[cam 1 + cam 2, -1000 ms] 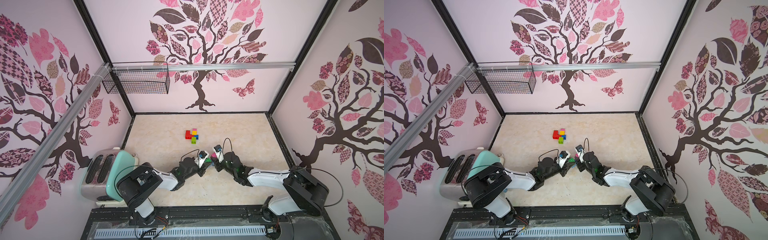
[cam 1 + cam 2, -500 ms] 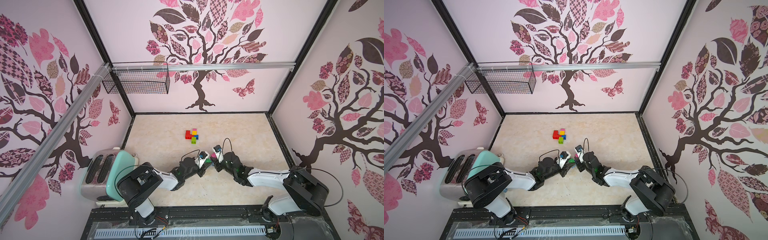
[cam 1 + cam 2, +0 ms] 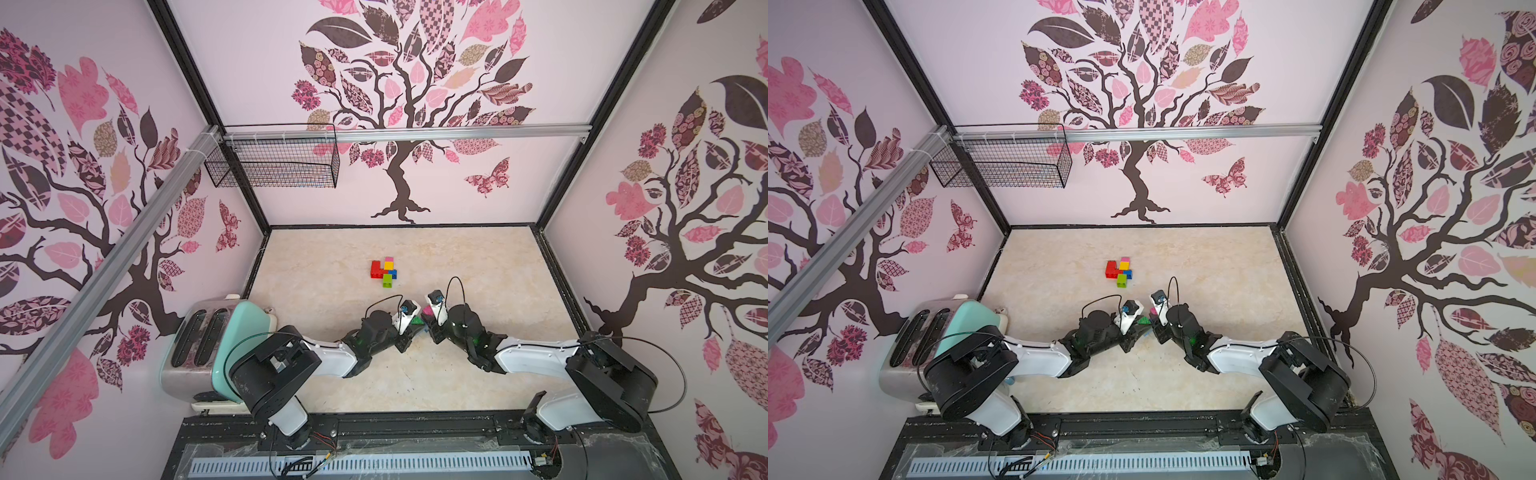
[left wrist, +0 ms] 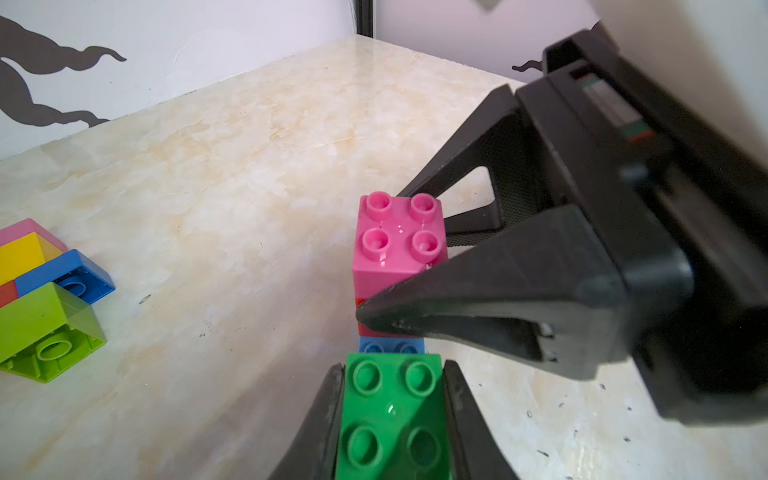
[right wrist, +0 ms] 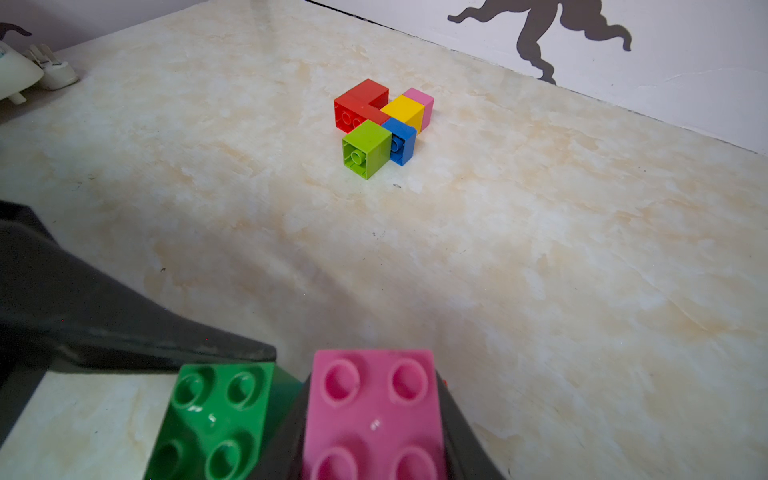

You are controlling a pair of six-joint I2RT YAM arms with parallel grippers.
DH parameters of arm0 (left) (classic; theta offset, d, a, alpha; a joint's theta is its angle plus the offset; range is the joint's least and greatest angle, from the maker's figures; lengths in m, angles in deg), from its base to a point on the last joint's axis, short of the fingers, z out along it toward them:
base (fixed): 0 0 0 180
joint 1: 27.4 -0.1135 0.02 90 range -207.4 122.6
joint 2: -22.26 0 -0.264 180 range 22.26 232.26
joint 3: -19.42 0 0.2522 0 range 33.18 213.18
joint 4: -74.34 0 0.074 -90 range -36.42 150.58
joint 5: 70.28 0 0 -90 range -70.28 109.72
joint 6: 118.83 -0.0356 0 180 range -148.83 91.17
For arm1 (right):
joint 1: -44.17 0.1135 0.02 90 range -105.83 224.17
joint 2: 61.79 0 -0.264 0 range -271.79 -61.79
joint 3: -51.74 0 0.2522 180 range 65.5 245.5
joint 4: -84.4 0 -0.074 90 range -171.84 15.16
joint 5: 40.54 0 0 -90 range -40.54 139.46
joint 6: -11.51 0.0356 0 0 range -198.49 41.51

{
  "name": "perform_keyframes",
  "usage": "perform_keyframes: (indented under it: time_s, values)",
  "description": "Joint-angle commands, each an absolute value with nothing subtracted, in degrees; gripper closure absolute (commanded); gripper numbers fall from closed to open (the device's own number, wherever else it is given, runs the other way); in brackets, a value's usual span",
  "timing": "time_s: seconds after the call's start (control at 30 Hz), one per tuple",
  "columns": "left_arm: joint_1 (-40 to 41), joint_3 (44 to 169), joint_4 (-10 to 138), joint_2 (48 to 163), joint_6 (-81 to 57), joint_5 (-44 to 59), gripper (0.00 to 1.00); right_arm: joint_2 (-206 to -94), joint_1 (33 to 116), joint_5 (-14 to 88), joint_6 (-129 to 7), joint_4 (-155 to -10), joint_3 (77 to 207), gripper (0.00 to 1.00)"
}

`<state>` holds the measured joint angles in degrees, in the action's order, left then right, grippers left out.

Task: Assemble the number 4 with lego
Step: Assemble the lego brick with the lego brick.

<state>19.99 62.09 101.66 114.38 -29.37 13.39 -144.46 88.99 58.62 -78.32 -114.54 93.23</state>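
While my two arms meet low over the front of the table (image 3: 316, 266), the number 4 is only partly made, I think. Some bricks are joined, and some are in my grip, not yet put on.

My left pincer (image 4: 392, 368) and my right pincer (image 5: 372, 374) sit tip to tip, very near each other. Both are well apart from the part that is built.

That built part is a clump (image 3: 384, 271) of bricks in red, pink, yellow, blue and lime. It lies on its side in the middle of the table. From above it looks a bit like a small 4, but the lime brick at the bottom sits off to one side. So I would not call it done.

My right pincer is closed part way and squeezes a pink brick (image 4: 399, 245) from both sides. A bit of red and blue shows under that brick. I cannot tell how those are joined to it.

My left pincer is nearly closed and grips a green brick (image 4: 392, 415) between its two tips. The green brick is just beside the pink one.

What is left, I think, is to press these bricks together and add them to the clump.
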Motion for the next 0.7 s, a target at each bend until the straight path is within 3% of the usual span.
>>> perform_keyframes:
  time_s: [0.0, 0.1, 0.13, 0.2, 0.3, 0.67]
  values:
    - [20.0, 62.1, 90.0, 116.3, -29.8, 14.3, 1.00, -147.4, 89.2, 56.4, -75.6, -105.6, 89.7, 1.00]
    - [20.0, 62.9, 89.3, 116.7, -30.1, 13.7, 1.00, -147.3, 89.2, 56.5, -75.0, -106.1, 89.0, 1.00]
    - [20.0, 63.2, 89.1, 116.5, -30.2, 13.0, 0.96, -147.4, 89.2, 56.6, -74.9, -106.0, 89.0, 1.00]
    - [20.0, 63.8, 88.5, 115.8, -30.8, 11.1, 0.68, -147.4, 89.2, 56.9, -74.5, -105.7, 88.9, 1.00]
    - [19.8, 63.4, 91.5, 114.4, -30.6, 8.7, 0.58, -147.5, 89.2, 58.2, -73.7, -104.6, 89.1, 1.00]
    - [16.9, 62.5, 98.5, 115.6, -32.8, 2.0, 0.53, -148.3, 89.7, 62.9, -71.9, -101.7, 90.2, 1.00]
